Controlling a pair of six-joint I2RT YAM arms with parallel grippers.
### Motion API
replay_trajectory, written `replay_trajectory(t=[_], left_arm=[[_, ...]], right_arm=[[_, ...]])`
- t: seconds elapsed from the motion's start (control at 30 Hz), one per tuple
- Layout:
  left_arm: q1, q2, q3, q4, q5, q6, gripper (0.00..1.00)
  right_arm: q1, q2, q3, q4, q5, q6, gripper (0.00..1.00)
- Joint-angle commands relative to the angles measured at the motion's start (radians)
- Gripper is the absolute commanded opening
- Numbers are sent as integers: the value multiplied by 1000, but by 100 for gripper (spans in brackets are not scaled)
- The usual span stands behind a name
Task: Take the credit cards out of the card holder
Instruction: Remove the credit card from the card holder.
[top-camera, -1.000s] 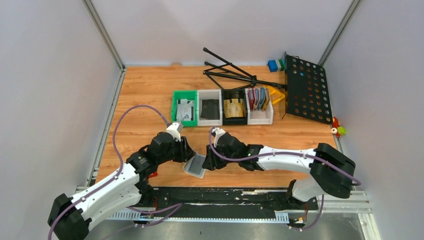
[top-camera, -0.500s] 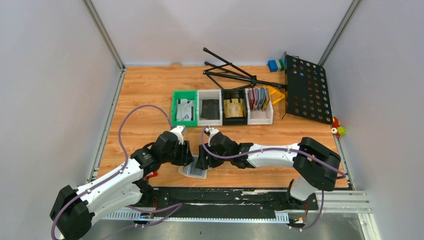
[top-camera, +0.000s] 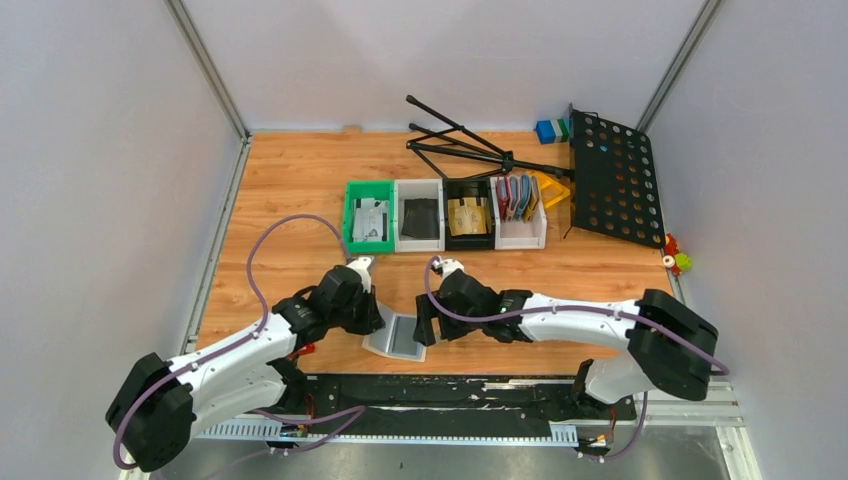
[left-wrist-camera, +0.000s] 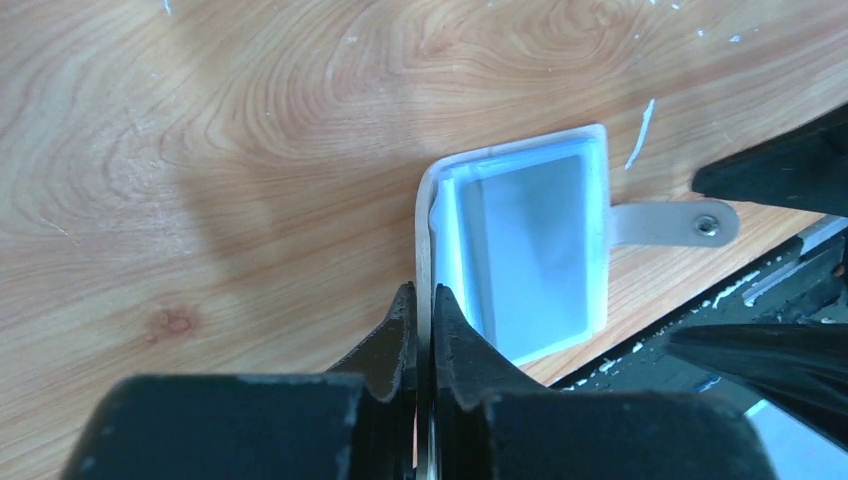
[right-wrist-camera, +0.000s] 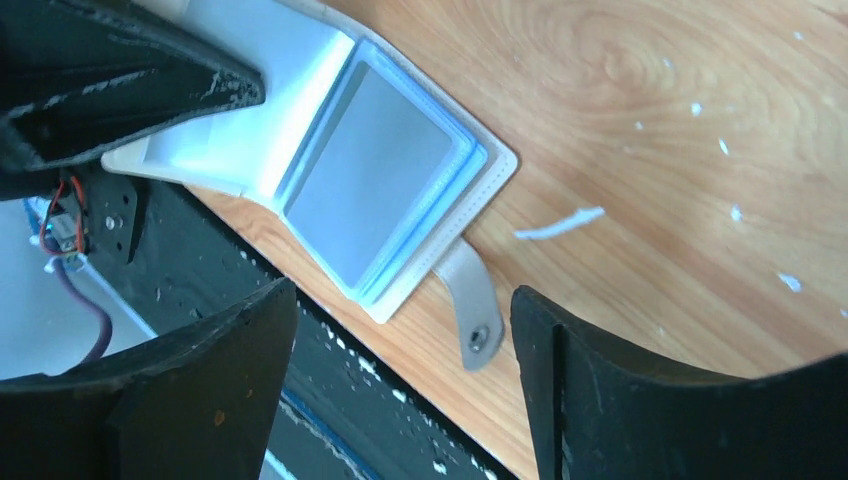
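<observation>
Card holder (top-camera: 398, 336): lies opened on the wooden table (top-camera: 290, 190), lower centre of the overhead view, just above the black strip along the near edge. One half lies flat and the other half stands up on edge.
Flat half: in the right wrist view its blue-rimmed clear pockets face up, stacked one on another.
Credit card (right-wrist-camera: 372, 185): a grey rectangle fills the top pocket of the flat half; it looks like a card seated inside the pocket.
Closing tab (right-wrist-camera: 472, 315): pale grey strip with a small snap. It sticks out flat on the wood from the edge of the flat half, toward the lower centre of the right wrist view.
Left gripper (left-wrist-camera: 422, 300): clenched on the raised half of the card holder, with the thin pale flap pinched edge-on between its two black fingers.
Right gripper (right-wrist-camera: 400, 295): released, jaws spread wide and grasping nothing. It hangs over the tab side of the card holder.
Arms: both reach in to the centre from the lower corners of the overhead view, with the card holder between their grippers.
Bins: a green bin (top-camera: 368, 216), a white bin (top-camera: 418, 214), a black bin (top-camera: 468, 213) and a white bin with upright wallets (top-camera: 521, 212) stand in a row at the centre, well apart from the card holder.
Music stand (top-camera: 610, 175): black and perforated, lying at the upper right.
</observation>
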Motion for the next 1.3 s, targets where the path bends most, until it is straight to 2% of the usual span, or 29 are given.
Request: replay_trajectory(t=[0.0, 0.1, 0.23, 0.43, 0.57, 0.73, 0.9, 1.03, 1.27], left_arm=[[-4, 4, -36, 86, 5, -67, 3], [0, -30, -85, 196, 37, -139, 0], [14, -60, -168, 443, 112, -282, 0], [67, -100, -207, 640, 199, -438, 0], [87, -184, -204, 674, 204, -498, 0], [110, -260, -185, 708, 226, -559, 0], [111, -253, -198, 882, 275, -654, 0], [111, -223, -220, 1037, 295, -732, 0], [112, -224, -219, 1116, 315, -779, 0]], right_arm=[[-45, -122, -90, 66, -86, 34, 79], [-77, -183, -158, 106, -136, 73, 84], [-93, -265, -239, 146, -159, 120, 100], [-175, -423, -382, 280, -218, 237, 100], [-200, -541, -461, 380, -212, 290, 100], [-235, -605, -459, 365, -245, 308, 100], [-276, -599, -467, 446, -293, 391, 100], [-284, -558, -494, 608, -315, 498, 100], [-287, -506, -510, 794, -312, 555, 100]])
